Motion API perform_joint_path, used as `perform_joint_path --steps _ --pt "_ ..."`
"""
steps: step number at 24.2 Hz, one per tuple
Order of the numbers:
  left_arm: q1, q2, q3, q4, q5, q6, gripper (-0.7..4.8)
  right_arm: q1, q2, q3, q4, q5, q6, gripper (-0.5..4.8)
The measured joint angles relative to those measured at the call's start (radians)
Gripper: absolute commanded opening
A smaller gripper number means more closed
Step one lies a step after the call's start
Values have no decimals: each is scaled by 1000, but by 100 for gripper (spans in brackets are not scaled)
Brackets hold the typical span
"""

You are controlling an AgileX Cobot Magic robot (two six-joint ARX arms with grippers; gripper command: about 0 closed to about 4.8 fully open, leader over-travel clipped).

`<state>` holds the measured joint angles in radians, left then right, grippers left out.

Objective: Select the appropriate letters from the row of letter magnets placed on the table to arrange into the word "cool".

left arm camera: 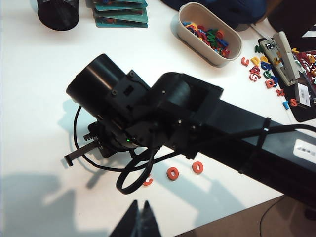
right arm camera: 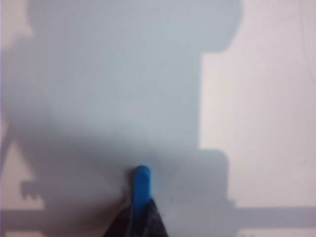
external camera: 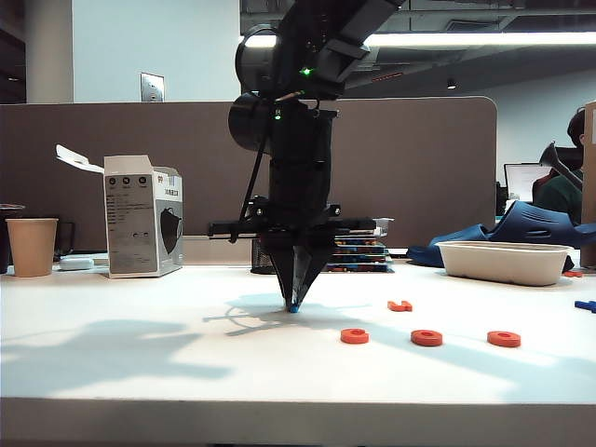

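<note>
Exterior view – right gripper (external camera: pixel 292 304), centre frame, is pinching the blue bar magnet (external camera: pixel 292 307) against the surface (external camera: pixel 140 354), fingers closed; left gripper (left arm camera: pixel 139 217) is hanging with fingers together, empty – lower frame of the left wrist view

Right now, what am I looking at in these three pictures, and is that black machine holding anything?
It is a two-armed robot at a white table. One picture comes from a camera beside the table, the others from a camera on each wrist. The right gripper points down at the table, its fingers shut on a blue bar magnet. Beside it lie two orange-red rings, an orange-red letter C and a hook-shaped orange-red piece. The left gripper waits above, apparently closed and empty.
</note>
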<state>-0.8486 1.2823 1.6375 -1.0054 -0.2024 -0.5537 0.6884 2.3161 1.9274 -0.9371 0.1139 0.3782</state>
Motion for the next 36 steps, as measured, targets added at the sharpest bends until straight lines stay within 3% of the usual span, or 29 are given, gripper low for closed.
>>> perform_joint_path --steps 4,8,12,21,26,32,36 --pt "0 0 0 3 0 0 -5 -6 8 46 -41 9 -27 -9" --pt "0 0 0 7 0 0 -5 -59 5 126 -183 29 -59 -9" --pt "0 0 0 7 0 0 -5 -166 -233 151 -236 50 -89 -9" --pt "0 0 0 7 0 0 -5 -352 -502 120 -310 47 -131 -8" --pt "0 -1 0 7 0 0 -5 -410 -626 -115 -289 47 -139 -8" --pt "0 -1 0 7 0 0 -5 -404 -826 -577 -86 6 -137 -8" --pt "0 -1 0 7 0 0 -5 -401 -843 -716 2 -27 -135 -9"
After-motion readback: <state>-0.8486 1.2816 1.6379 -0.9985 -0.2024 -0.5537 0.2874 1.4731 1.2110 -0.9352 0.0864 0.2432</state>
